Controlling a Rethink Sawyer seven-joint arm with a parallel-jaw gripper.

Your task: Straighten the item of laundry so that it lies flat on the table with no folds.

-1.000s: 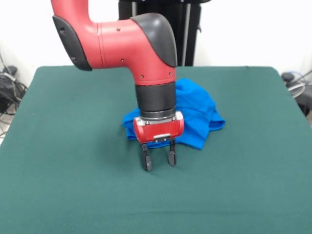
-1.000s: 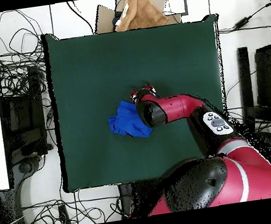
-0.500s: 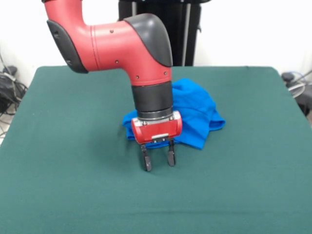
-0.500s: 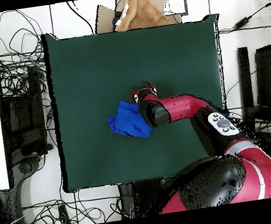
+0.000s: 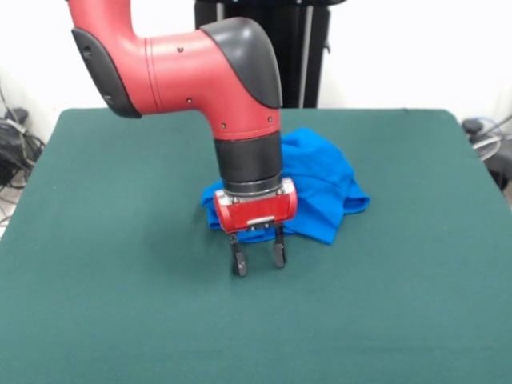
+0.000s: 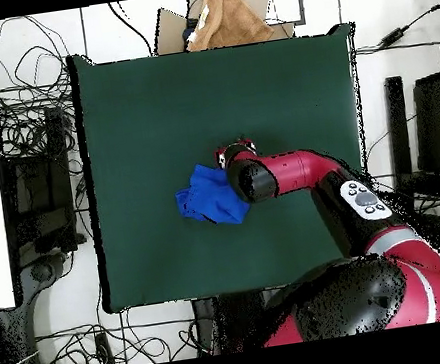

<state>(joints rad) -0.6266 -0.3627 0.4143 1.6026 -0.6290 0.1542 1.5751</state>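
Since a second ago the arm has slid slightly sideways, its pincer (image 5: 256,258) a touch higher, fingers parted and empty above bare worktop (image 5: 120,264). Behind it, the blue shirt (image 5: 324,192) sits bunched near the middle. Judging by this, the approach is underway; next comes closing on an edge to pull.

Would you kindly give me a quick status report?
Gripper open, empty, beside shirt. Shirt crumpled, mid-table. Nothing in the way.
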